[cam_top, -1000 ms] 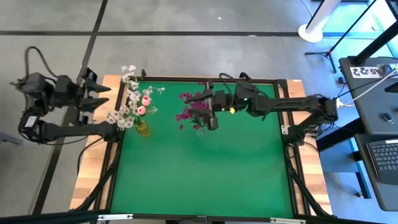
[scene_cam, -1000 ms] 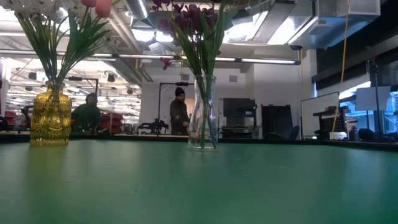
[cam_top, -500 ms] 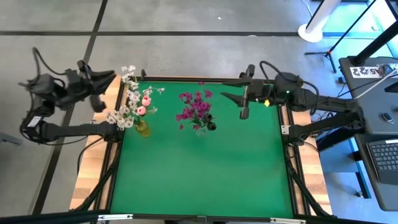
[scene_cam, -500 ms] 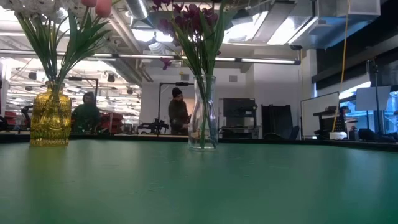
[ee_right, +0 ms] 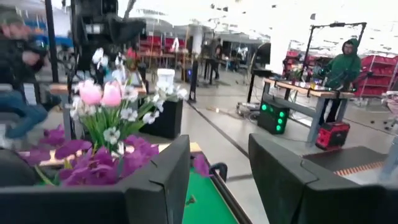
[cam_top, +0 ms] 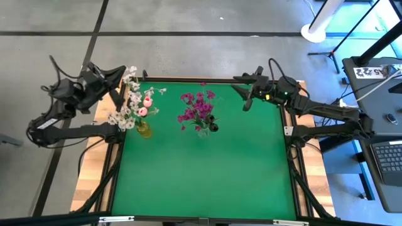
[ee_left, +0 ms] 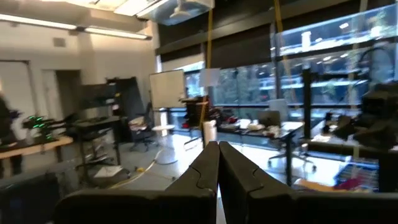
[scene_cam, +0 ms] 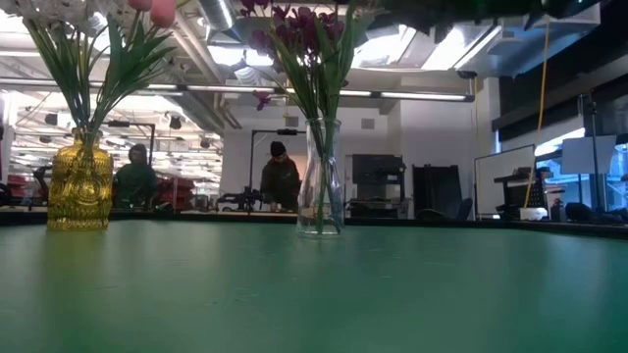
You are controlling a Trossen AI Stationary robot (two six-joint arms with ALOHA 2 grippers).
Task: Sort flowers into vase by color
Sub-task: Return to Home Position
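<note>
Green counter (cam_top: 201, 182), flowers (cam_top: 198, 112) sorted into vases (scene_cam: 80, 186), homing step: left gripper (ee_left: 218, 144) off its upper-left corner, fingers (ee_left: 200, 179) closed; right gripper (ee_right: 217, 142) upper right, fingers (ee_right: 160, 182) apart; both need parking.

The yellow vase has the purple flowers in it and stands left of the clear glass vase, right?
Not quite. The yellow vase holds the white and pink flowers, as the high view shows; it does stand left of the clear glass vase.

No words or numbers can be read. One white tag (cam_top: 370, 71) lies on the grey desk (cam_top: 361, 94) right of the green worktop (cam_top: 201, 169), but its dark characters are too small to make out.
</note>
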